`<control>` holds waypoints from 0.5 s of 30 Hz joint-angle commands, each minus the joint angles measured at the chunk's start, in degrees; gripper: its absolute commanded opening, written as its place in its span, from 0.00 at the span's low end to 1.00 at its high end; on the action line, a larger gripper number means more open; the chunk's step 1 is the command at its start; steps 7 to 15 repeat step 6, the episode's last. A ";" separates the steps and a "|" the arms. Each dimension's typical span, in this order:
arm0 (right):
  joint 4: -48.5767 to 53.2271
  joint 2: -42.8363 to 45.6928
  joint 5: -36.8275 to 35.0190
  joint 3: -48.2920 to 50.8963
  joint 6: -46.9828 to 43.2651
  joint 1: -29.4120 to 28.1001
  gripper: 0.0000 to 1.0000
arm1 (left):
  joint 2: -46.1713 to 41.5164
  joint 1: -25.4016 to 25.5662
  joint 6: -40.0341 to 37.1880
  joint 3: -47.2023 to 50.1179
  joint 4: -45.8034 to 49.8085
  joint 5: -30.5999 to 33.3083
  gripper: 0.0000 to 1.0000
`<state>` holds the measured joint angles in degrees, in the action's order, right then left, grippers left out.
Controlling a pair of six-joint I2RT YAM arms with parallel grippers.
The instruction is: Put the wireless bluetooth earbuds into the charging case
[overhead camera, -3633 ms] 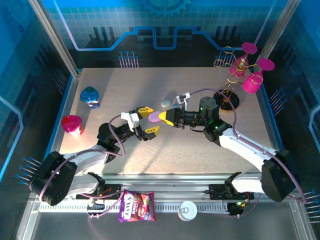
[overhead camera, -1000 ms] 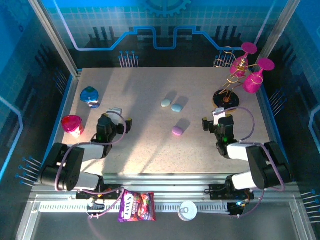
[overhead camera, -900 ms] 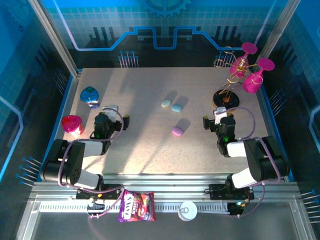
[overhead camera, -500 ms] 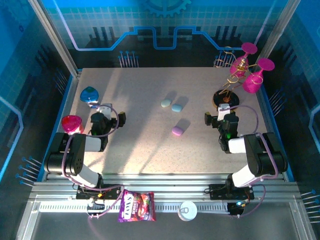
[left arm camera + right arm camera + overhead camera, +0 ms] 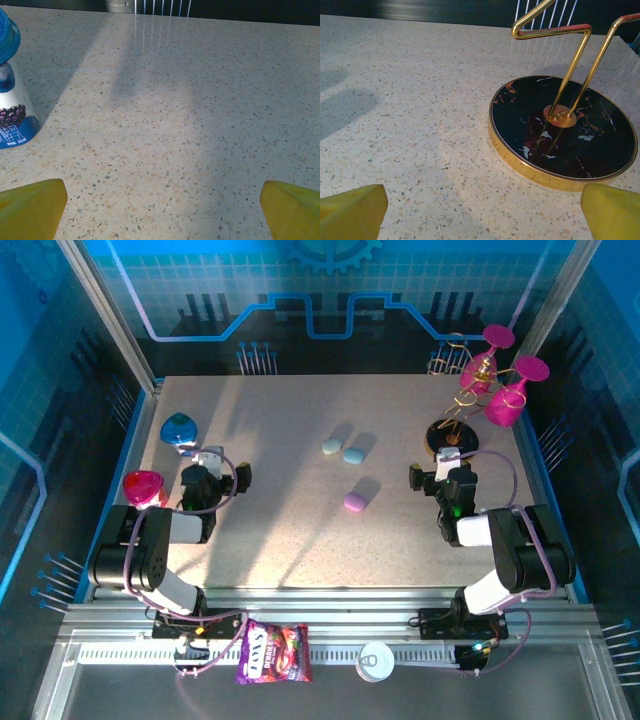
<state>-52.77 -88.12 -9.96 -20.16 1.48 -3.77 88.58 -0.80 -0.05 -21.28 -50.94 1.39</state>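
Arms now drawn back to the speckled tabletop's [image 5: 280, 530] sides, left hand [image 5: 162, 207] and right hand [image 5: 482, 207] open, empty; purple pebble-shaped case [image 5: 354, 502], light blue case [image 5: 353, 454] and pale green case [image 5: 331, 446] lie shut mid-tabletop, earbuds presumably inside, task seemingly done

Folded low near bases: left arm [image 5: 150, 540], right arm [image 5: 515, 550]; left gripper [image 5: 162, 210], right gripper [image 5: 482, 212] spread wide (yellow fingertips [image 5: 30, 207] far apart).

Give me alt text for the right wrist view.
A round black marbled stand base with gold rim and rods sits on a speckled table, right of centre. The open right end effector's yellow fingertips show at the bottom corners.
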 commanded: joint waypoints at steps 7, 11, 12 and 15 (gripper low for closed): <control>-1.64 -0.04 0.45 -0.79 0.37 0.34 1.00 | 0.29 -0.26 0.26 -0.85 -1.73 -1.17 0.99; -1.64 -0.04 0.45 -0.79 0.37 0.34 1.00 | 0.29 -0.26 0.26 -0.85 -1.73 -1.17 0.99; -1.64 -0.04 0.45 -0.79 0.37 0.34 1.00 | 0.29 -0.26 0.26 -0.85 -1.73 -1.17 0.99; -1.64 -0.04 0.45 -0.79 0.37 0.34 1.00 | 0.29 -0.26 0.26 -0.85 -1.73 -1.17 0.99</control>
